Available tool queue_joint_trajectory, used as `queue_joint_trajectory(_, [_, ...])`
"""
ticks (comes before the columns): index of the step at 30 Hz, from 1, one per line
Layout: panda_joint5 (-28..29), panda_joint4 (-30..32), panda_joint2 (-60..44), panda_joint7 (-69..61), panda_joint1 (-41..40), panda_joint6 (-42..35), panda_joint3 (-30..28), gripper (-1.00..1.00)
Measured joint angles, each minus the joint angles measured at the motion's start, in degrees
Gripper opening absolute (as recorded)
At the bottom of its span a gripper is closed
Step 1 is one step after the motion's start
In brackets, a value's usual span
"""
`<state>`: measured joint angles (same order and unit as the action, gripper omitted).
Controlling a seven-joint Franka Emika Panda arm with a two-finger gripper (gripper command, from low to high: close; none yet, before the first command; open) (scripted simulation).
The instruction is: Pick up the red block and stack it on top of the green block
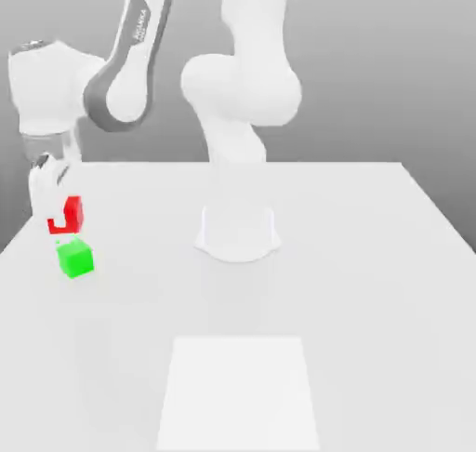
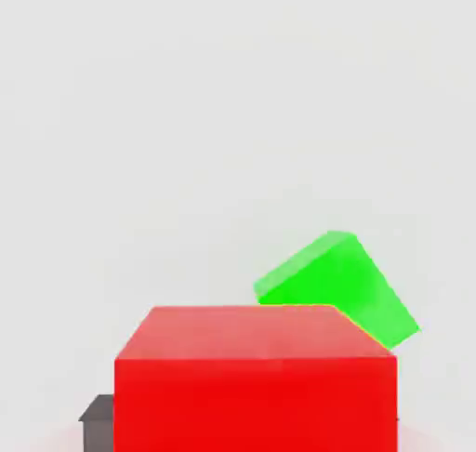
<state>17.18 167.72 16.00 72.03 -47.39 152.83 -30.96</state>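
One red block and one green block on show here, both over at the left side of the exterior view. The red block is up off the worktop, clamped in the pincer, whose pale fingers come down from the arm's hand in the upper left of that frame. The green block sits on the worktop just below the red one in the frame, a sliver of white showing between them, so they look apart.

From the hand view, the red block looms large at the lower middle of the frame, square-on, with the green block peeking out behind its upper right corner, turned at an angle. A dark finger shows at the red block's lower left edge.

Around them: the arm's white base stands mid-frame in the exterior view, well apart from the blocks, and one paler rectangular patch lies at the bottom centre. Nothing lies between the two blocks.
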Motion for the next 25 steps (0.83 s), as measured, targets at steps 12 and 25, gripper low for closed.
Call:
queue_joint_trajectory(12, [-10.1, 0.1, -7.4, -7.1, 6.2, 6.7, -4.4, -1.00])
queue_joint_trajectory(25, [-21.6, -0.1, -15.2, -15.0, 11.2, 13.0, -6.1, -1.00])
